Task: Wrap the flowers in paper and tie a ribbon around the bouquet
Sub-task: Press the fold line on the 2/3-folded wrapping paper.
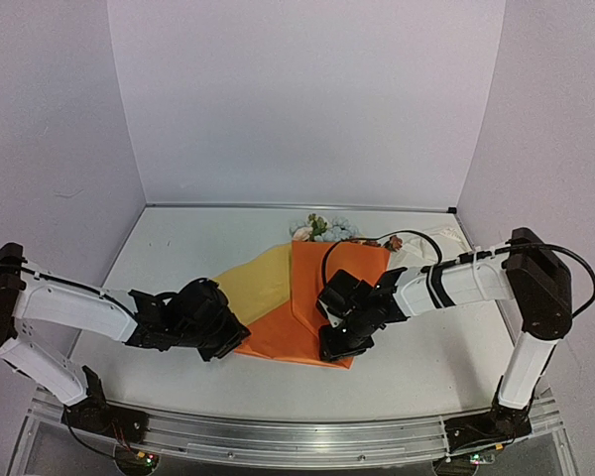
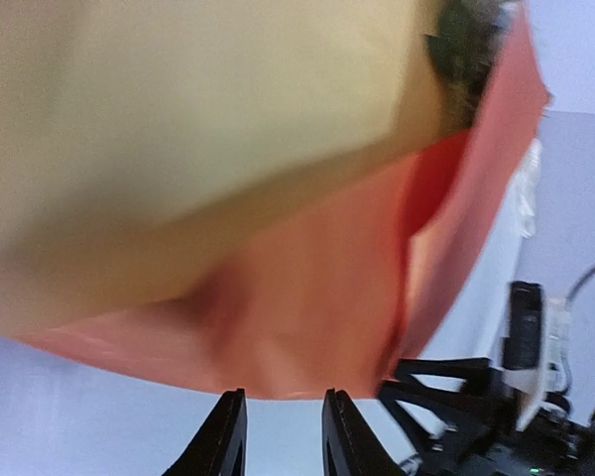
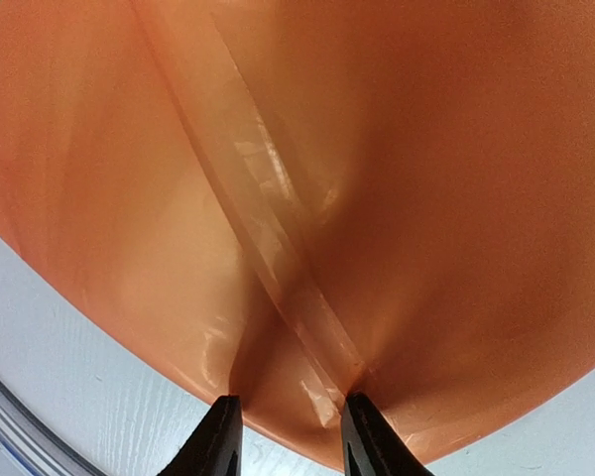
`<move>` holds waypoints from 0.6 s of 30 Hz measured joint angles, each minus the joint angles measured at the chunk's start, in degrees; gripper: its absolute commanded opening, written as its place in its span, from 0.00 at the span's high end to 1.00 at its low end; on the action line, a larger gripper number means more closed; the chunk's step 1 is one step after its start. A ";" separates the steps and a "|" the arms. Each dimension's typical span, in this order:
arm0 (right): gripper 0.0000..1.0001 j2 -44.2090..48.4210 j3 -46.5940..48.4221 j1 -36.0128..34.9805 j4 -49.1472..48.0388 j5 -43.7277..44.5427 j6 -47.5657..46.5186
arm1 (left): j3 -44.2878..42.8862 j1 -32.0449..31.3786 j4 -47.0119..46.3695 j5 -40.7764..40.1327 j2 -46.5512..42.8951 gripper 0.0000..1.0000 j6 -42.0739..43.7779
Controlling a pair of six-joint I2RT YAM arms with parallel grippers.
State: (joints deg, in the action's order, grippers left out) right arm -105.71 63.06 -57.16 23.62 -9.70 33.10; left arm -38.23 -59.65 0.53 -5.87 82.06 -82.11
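Observation:
The paper (image 1: 322, 293) lies folded over the flowers (image 1: 322, 227), orange face up, with a yellow flap (image 1: 258, 283) spread to the left. Only the blooms show, at the far end. My right gripper (image 1: 339, 349) sits at the paper's near end. In the right wrist view its fingertips (image 3: 288, 412) press into a creased orange fold (image 3: 297, 297) from both sides. My left gripper (image 1: 236, 345) is at the near left edge of the paper. In the left wrist view its jaws (image 2: 285, 402) stand apart with bare table between them, and the orange edge (image 2: 278, 382) ends at their tips. The ribbon (image 1: 431, 246) lies at the right.
The right arm's black fingers (image 2: 446, 397) show at the lower right of the left wrist view, close beside my left gripper. White walls enclose the table (image 1: 178, 248) on three sides. A metal rail (image 1: 278, 436) runs along the near edge.

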 measured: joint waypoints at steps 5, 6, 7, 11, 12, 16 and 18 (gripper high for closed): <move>0.64 -0.21 0.28 -0.19 0.19 0.57 0.25 | -3.45 -0.31 -7.91 6.27 5.48 0.78 6.23; 0.64 -0.28 0.41 -0.26 0.41 0.77 0.33 | -3.64 -0.31 -9.56 7.77 7.26 0.78 7.24; 0.64 -0.35 0.54 -0.37 0.55 1.04 0.37 | -3.66 -0.31 -10.90 9.03 8.88 0.78 8.09; 0.64 -0.65 0.97 -0.74 1.11 2.07 0.57 | -3.02 -0.06 -15.42 14.35 14.02 0.79 11.07; 0.64 -0.71 1.02 -0.78 1.20 2.35 0.64 | -2.63 0.19 -16.45 15.44 14.53 0.79 11.55; 0.64 -0.80 1.05 -1.06 1.30 3.30 0.97 | -0.87 1.74 -19.87 18.68 15.02 0.79 13.09; 0.64 -0.81 1.05 -1.10 1.34 3.73 1.17 | 0.51 2.37 -21.60 19.68 15.00 0.79 13.34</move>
State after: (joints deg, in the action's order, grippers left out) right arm -106.52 64.12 -58.26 24.96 -5.97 34.27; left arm -37.72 -57.28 -21.07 13.81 97.06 -68.77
